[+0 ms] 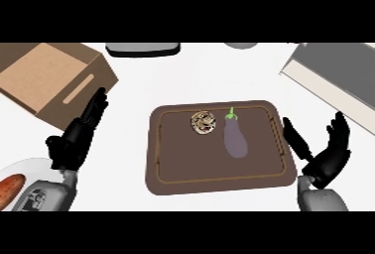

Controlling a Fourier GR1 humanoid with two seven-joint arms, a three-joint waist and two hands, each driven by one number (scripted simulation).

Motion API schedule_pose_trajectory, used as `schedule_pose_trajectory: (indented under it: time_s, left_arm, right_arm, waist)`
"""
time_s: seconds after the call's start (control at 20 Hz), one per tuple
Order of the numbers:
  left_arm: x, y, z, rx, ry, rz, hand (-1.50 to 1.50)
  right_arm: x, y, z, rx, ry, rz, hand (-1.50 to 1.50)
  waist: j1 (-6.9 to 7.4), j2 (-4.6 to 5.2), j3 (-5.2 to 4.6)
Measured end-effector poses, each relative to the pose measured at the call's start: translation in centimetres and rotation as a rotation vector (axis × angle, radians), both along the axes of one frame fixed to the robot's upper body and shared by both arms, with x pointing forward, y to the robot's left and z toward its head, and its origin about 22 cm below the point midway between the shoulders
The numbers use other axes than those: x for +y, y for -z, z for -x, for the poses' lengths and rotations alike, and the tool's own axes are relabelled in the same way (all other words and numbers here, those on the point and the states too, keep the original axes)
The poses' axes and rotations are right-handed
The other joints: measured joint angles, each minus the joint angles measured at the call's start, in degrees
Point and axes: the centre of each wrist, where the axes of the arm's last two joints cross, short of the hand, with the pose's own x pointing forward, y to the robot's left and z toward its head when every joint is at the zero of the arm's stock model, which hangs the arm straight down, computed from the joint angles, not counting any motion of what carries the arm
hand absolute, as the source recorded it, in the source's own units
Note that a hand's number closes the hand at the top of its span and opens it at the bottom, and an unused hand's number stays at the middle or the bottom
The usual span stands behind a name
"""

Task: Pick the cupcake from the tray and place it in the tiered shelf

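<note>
Dark brown tray (192,166) lies at the centre of the white counter (198,79), its raised rim running round all four sides. The cupcake (203,122) sits inside the tray, in the upper part and a little left of centre, touching nothing. A purple eggplant (235,140) with a green stem lies just right of it, lengthwise, apart from the cupcake and short of the tray's right rim. The lower half of the tray is bare. The left hand (75,141) hovers left of the tray over the counter, fingers straight and pointing up-view, holding nothing; its fingertips reach close to the corner of a cardboard box (55,79) that stands open at the upper left. The right hand (330,159) hangs just off the tray's right rim, fingers spread and relaxed, thumb toward the tray, holding nothing. The tiered shelf (333,74) shows as a grey and pale slab at the upper right, cut by the view's edge, well apart from the tray with open counter between. A grey object (143,49) lies at the top edge; what it is cannot be told. A white plate (31,166) with an orange item (9,191) sits at the lower left, beside the left forearm (47,196).
</note>
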Motion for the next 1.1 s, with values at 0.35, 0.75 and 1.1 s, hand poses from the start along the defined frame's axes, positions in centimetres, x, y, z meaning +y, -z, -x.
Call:
schedule_pose_trajectory:
  time_s: [0.35, 0.75, 1.1]
  left_arm:
    - [-2.2, 0.6, -0.3, 0.019, 0.018, 0.001, 0.00]
    - [-2.0, 0.6, -0.7, 0.020, 0.016, -0.011, 0.00]
    - [-2.3, 1.1, -0.7, 0.030, 0.018, -0.011, 0.00]
  right_arm:
    - [7.1, -0.2, 2.9, -0.052, -0.087, 0.017, -1.50]
    - [9.1, -0.4, 2.7, 0.127, -0.222, 0.049, -1.50]
    - [10.3, -2.3, 0.6, 0.409, -0.374, 0.093, -1.50]
  waist:
    - [1.74, -0.07, -0.01]
    - [2.13, -0.09, -0.30]
    - [2.34, -0.23, -0.47]
